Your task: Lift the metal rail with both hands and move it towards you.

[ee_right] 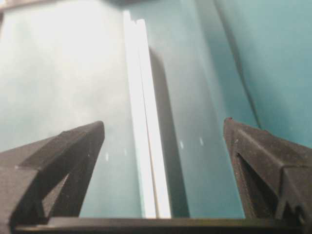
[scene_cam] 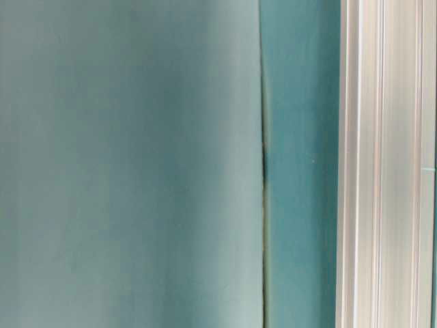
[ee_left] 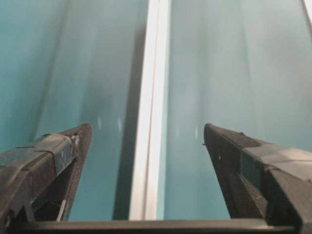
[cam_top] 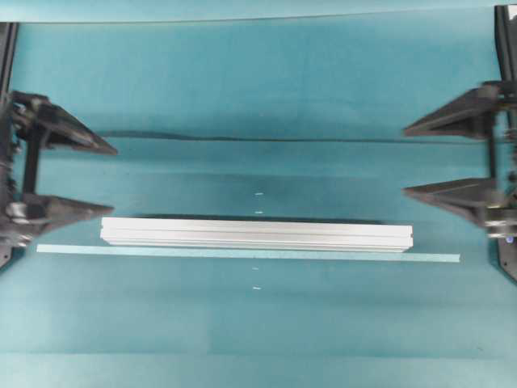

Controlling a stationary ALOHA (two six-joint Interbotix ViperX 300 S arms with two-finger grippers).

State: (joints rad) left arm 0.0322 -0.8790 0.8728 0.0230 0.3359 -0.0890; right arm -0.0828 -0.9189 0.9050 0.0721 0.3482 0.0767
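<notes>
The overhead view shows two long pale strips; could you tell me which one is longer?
The flat pale blue-white tape strip; it runs past both ends of the thicker, grooved metal rail.

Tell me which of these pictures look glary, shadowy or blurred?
Right wrist view: the long silver grooved metal rail is blown out white by glare, a dark shadow beside it. Left wrist view: softer light; the black lattice fingers look blurry. Table-level view: the rail is soft and close up. Overhead view: even light, only a thin shadow along the rail's far edge.
</notes>
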